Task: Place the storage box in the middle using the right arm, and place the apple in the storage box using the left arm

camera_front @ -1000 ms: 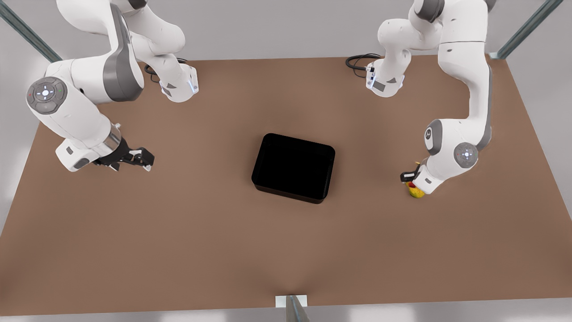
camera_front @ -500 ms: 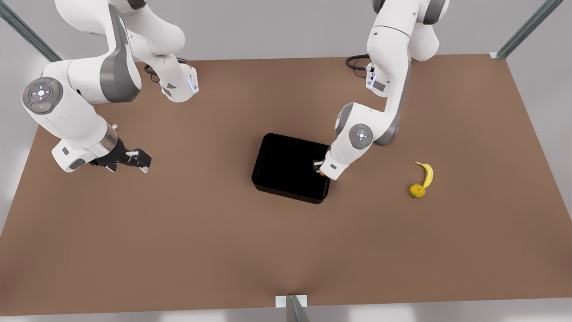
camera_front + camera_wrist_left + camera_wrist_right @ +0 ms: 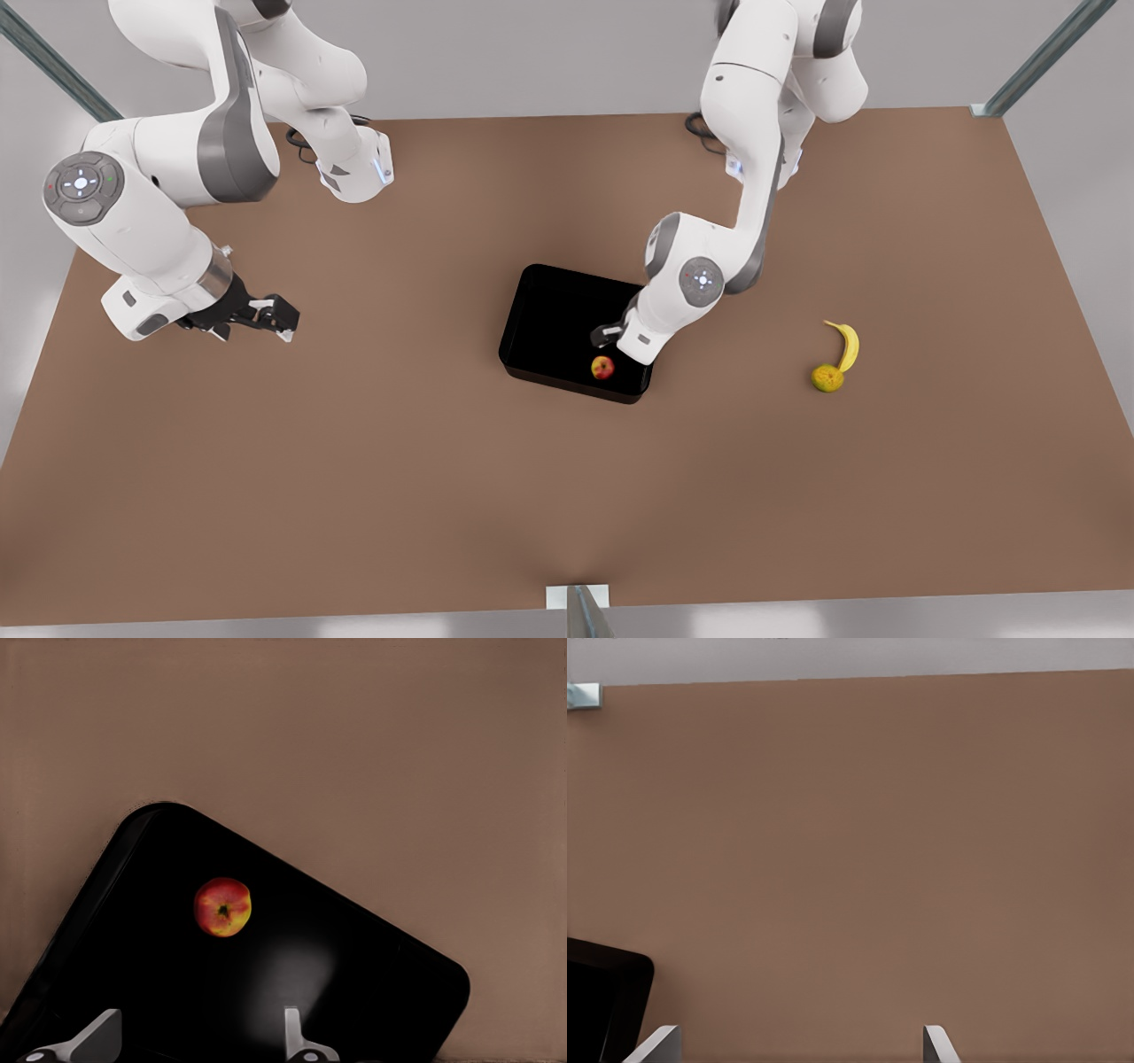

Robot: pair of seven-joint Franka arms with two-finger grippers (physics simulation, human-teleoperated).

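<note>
Two arms share the brown table (image 3: 354, 461), and each one's posture fits its half of the job. On the front view's right, the left gripper (image 3: 611, 337) hangs over the storage box (image 3: 554, 323), its fingers (image 3: 292, 1028) spread with nothing between them. The apple (image 3: 603, 367) lies loose on the box floor, near the corner closest to the camera on the front view's right, just beside the gripper and apart from it. In the left wrist view the apple (image 3: 222, 906) sits free on the glossy black floor of the storage box (image 3: 372, 992), ahead of the parted fingertips, which suggests a release from above and not a carry in progress.

The box stands roughly mid-table, slightly turned, between the two arm bases, so the centring step looks done. The right gripper (image 3: 261, 315) waits high over bare table on the front view's left, well apart from the box; its fingers (image 3: 656, 1047) are spread and hold nothing, and a corner of the storage box (image 3: 602, 992) shows at the edge of its wrist view. That standoff keeps it out of the other arm's reach.

A banana (image 3: 846, 344) and a lumpy yellow-green fruit (image 3: 827, 378) lie touching each other, far off toward the front view's right, outside the box and no part of the task. Judging by this layout, both placements look complete, and what remains is likely only for the left arm to lift clear
</note>
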